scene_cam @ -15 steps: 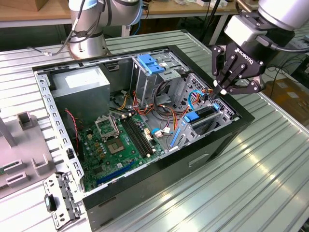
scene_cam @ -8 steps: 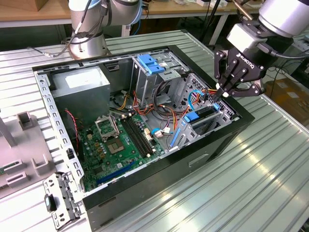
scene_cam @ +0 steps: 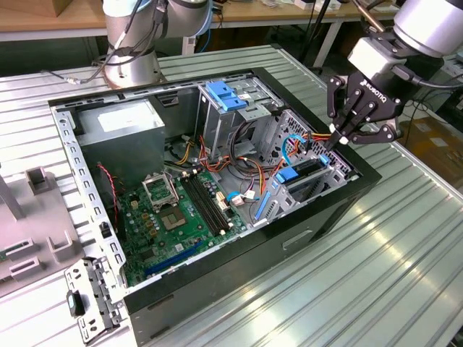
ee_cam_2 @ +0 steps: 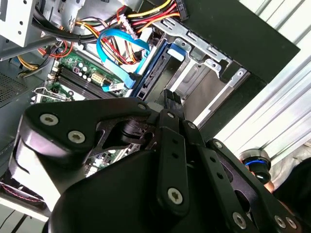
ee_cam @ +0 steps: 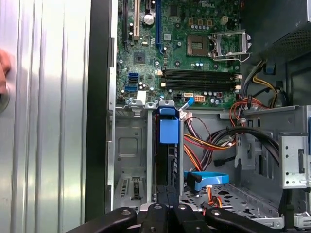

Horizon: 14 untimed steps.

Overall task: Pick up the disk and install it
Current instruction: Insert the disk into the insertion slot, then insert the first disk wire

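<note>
The disk (scene_cam: 301,173), dark grey in a light-blue carrier, stands on edge in the metal drive bay at the corner of the open computer case (scene_cam: 217,282) on the exterior view's right. The first wrist view shows its blue tab and dark body (ee_cam: 168,145) sunk between the bay walls, and the second wrist view shows its blue edge (ee_cam_2: 154,63). My gripper (scene_cam: 337,142) hangs just above the disk's end, fingers shut together with nothing between them. Its fingertips (ee_cam_2: 171,97) sit close over the disk's edge, and the fingers (ee_cam: 168,199) line up with the disk.
A green motherboard (scene_cam: 181,213) lies in the case floor, with a power supply (scene_cam: 123,126) behind. Coloured cables (scene_cam: 249,155) and a blue data cable (ee_cam: 206,178) run beside the bay. A blue latch piece (scene_cam: 224,95) tops the rear cage. A loose metal bracket (scene_cam: 90,296) lies outside. A hand (ee_cam: 4,73) shows at an edge.
</note>
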Each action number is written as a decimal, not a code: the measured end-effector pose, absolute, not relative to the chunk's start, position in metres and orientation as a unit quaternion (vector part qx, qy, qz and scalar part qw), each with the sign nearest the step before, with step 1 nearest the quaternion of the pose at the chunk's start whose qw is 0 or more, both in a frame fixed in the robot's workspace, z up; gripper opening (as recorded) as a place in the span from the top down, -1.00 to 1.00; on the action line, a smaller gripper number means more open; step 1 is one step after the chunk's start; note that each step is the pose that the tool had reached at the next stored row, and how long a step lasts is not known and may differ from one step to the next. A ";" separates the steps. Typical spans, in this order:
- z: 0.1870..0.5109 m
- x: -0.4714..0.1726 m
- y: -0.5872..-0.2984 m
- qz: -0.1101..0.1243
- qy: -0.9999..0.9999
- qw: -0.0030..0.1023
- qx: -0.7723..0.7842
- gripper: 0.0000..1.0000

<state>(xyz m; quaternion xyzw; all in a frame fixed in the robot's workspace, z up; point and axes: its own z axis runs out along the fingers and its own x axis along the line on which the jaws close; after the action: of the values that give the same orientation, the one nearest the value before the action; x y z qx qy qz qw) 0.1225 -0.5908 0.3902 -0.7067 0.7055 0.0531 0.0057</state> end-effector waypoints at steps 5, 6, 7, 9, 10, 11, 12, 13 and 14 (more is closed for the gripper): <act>0.390 0.123 -0.591 0.053 0.706 0.006 -0.707 0.79; 0.390 0.123 -0.591 0.053 0.706 0.006 -0.707 0.79; 0.390 0.123 -0.591 0.053 0.706 0.006 -0.707 0.79; 0.390 0.123 -0.591 0.053 0.706 0.006 -0.707 0.79; 0.390 0.123 -0.591 0.053 0.706 0.006 -0.707 0.79; 0.390 0.124 -0.591 0.053 0.705 0.006 -0.707 0.79; 0.390 0.125 -0.591 0.053 0.705 0.006 -0.707 0.79; 0.390 0.127 -0.591 0.053 0.705 0.006 -0.707 0.79; 0.390 0.129 -0.591 0.053 0.706 0.006 -0.707 0.79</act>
<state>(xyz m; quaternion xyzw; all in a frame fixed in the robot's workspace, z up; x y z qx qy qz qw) 0.1288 -0.5908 0.3899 -0.7067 0.7055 0.0532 0.0057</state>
